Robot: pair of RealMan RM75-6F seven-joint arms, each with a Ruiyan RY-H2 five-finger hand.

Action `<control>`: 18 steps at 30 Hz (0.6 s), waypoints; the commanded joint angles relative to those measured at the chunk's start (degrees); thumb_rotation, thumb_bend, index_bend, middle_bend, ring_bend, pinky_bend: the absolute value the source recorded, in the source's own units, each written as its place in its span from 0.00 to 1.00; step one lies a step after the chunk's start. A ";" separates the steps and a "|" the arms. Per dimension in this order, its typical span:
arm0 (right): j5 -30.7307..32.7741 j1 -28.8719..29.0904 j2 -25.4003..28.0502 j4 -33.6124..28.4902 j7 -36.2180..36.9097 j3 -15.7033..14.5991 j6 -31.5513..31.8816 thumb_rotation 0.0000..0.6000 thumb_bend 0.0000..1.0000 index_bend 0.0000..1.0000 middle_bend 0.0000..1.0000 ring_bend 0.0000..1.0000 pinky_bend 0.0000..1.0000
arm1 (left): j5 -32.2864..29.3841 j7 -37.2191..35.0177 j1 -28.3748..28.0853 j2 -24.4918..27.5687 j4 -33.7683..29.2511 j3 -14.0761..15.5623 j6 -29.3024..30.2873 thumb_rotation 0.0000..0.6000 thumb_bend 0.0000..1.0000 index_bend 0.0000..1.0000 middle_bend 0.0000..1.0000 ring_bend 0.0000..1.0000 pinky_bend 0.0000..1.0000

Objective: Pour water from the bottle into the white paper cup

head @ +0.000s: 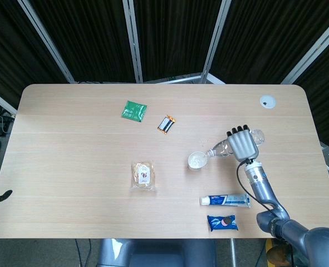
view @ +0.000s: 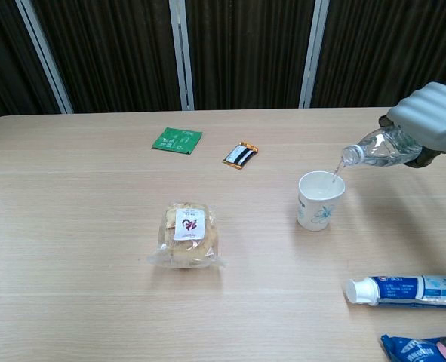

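— Across the table (head: 69,167), what matters, biggest first?

— On its right side the right hand (view: 428,111) is wrapped around the body of the bottle (view: 379,148), holding it up off the wood. I'd say it is carried that high so the mouth clears the rim of the white paper cup (view: 319,200), which stands upright just left of the hand.

— Which way does the bottle lie?

— Its long axis runs nearly level, base toward the hand, neck pointing left and dipped a little. A thin stream of water (view: 336,173) drops from the open mouth into the cup, so pouring looks under way.

— And the other hand?

— Only the head view shows the left one.

— Anything nearby?

— A toothpaste tube (view: 407,290) lies nearer the robot, and a wrapped bun (view: 186,235) well to the cup's left; both sit apart from the pour.
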 commanded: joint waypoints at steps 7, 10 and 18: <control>-0.09 0.00 0.07 0.07 -0.42 -0.01 0.22 1.00 0.55 0.51 0.65 0.51 0.46 | 0.01 0.05 0.00 0.02 -0.06 0.04 0.03 1.00 0.00 0.00 0.00 0.00 0.00; -0.04 -0.05 0.03 0.02 -0.31 0.01 0.22 1.00 0.55 0.51 0.65 0.51 0.46 | -0.06 0.10 -0.03 0.02 -0.08 0.02 0.00 1.00 0.00 0.00 0.00 0.00 0.00; 1.00 -0.57 0.20 -2.06 6.81 1.02 -0.50 1.00 0.56 0.51 0.65 0.52 0.46 | -0.15 0.14 -0.05 0.07 -0.13 0.05 -0.08 1.00 0.00 0.00 0.00 0.00 0.00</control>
